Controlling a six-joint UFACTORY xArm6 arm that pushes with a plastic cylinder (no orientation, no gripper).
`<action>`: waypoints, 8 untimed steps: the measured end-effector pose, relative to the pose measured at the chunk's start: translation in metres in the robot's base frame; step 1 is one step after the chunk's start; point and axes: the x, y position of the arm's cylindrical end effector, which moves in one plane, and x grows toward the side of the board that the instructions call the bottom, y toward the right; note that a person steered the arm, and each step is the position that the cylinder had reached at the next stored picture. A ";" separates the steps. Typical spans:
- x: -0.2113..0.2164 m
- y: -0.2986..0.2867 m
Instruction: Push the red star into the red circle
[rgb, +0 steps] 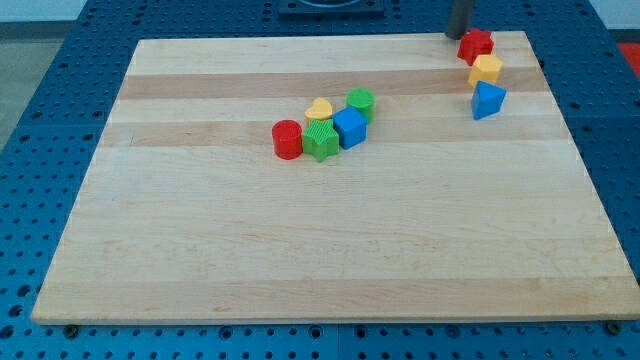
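The red star sits near the board's top right corner. My tip is at the view's top, just left of and behind the red star, very close to it or touching. The red circle stands near the board's middle, at the left end of a cluster of blocks. The star and the circle are far apart.
Next to the red circle are a green star, a blue cube, a yellow heart and a green cylinder. Below the red star are a yellow block and a blue triangle. The wooden board lies on a blue pegboard.
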 end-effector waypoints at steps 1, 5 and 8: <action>0.000 0.055; 0.021 -0.011; 0.017 0.006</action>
